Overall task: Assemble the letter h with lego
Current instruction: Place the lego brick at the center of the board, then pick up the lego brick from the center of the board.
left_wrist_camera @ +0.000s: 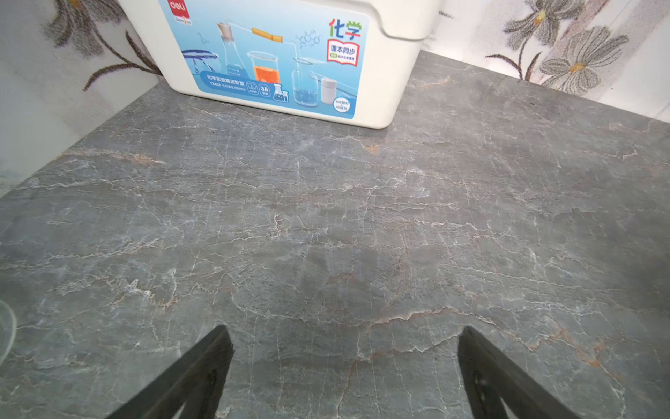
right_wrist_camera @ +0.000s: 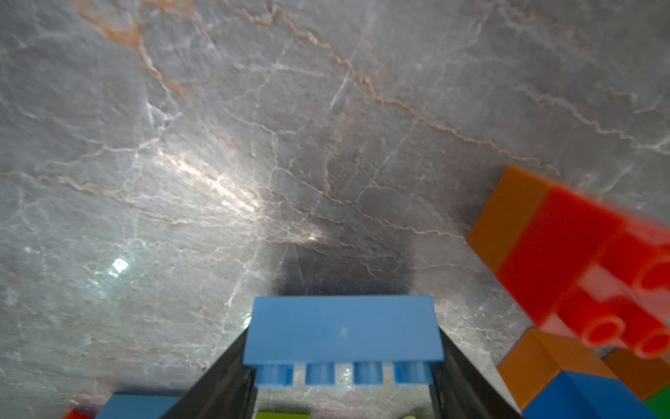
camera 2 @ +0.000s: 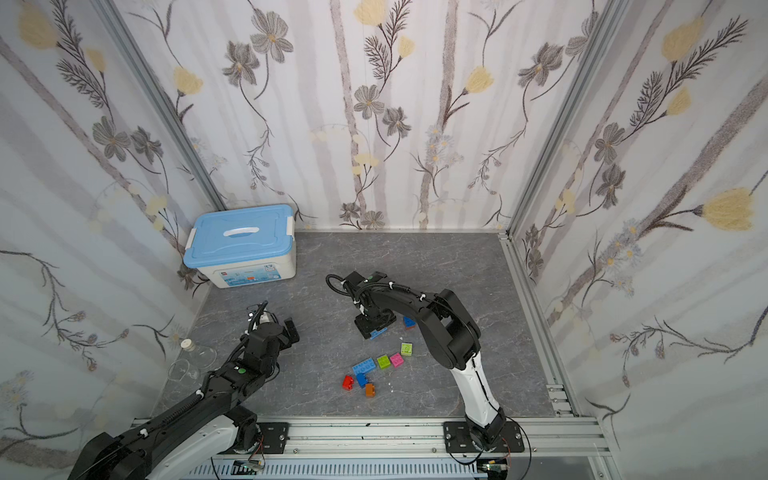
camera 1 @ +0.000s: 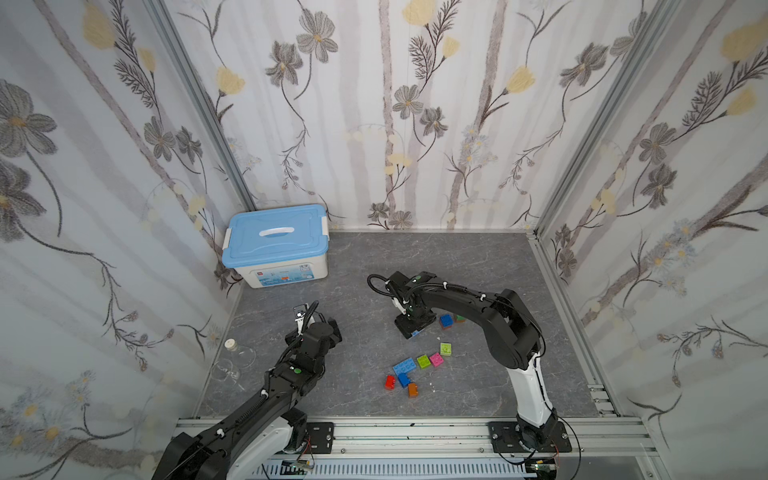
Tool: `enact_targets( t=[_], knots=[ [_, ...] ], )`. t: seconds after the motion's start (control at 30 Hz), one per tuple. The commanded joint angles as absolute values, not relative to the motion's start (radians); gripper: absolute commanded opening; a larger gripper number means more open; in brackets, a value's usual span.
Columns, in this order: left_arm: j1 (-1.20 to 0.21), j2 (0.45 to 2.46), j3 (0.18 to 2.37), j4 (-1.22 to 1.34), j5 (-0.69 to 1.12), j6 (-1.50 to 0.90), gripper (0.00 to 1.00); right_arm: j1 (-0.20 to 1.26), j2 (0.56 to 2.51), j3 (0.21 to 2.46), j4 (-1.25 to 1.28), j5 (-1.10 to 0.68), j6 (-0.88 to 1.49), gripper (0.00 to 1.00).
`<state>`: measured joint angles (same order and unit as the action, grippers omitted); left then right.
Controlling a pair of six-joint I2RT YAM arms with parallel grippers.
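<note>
My right gripper (camera 1: 413, 328) is down at the grey tabletop, shut on a long light-blue lego brick (right_wrist_camera: 342, 326) that spans the gap between its fingers; the brick's end peeks out in both top views (camera 2: 377, 332). Beside it sit a blue brick (camera 1: 446, 320) and a stacked orange and red piece (right_wrist_camera: 544, 235). Nearer the front lie loose bricks: long light-blue (camera 1: 404, 366), lime (camera 1: 423, 360), pink (camera 1: 436, 359), pale lime (camera 1: 446, 348), red (camera 1: 390, 382), blue (camera 1: 403, 379), orange (camera 1: 412, 390). My left gripper (left_wrist_camera: 344, 330) hangs open and empty over bare tabletop, left of the bricks (camera 1: 318, 318).
A white storage box with a light-blue lid (camera 1: 278, 249) stands at the back left corner. A clear glass flask (camera 1: 237, 357) lies at the table's left edge. Flowered walls close three sides; an aluminium rail (camera 1: 415, 432) carries both arm bases in front.
</note>
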<state>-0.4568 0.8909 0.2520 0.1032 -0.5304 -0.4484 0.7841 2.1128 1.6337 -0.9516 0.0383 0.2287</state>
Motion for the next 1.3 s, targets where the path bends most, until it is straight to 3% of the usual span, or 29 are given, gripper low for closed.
enact_targets(
  t=[0.0,0.03,0.17,0.5,1.27],
  knots=[
    [-0.456,0.907,0.254,0.179,-0.521,-0.447,1.00,0.781,2.058,1.626,-0.956,0.077,0.245,0.75],
    [-0.456,0.916,0.253,0.183,-0.514,-0.448,1.00,0.780,2.036,1.619,-0.953,0.074,0.243,0.80],
    [-0.456,0.962,0.276,0.180,-0.492,-0.443,1.00,0.763,1.957,1.585,-0.937,0.058,0.248,0.81],
    [-0.457,1.031,0.316,0.157,-0.488,-0.441,1.00,0.588,1.803,1.432,-0.893,0.097,0.312,0.69],
    [-0.456,1.054,0.328,0.158,-0.459,-0.425,1.00,0.529,1.922,1.372,-0.834,0.048,0.307,0.48]
  ],
)
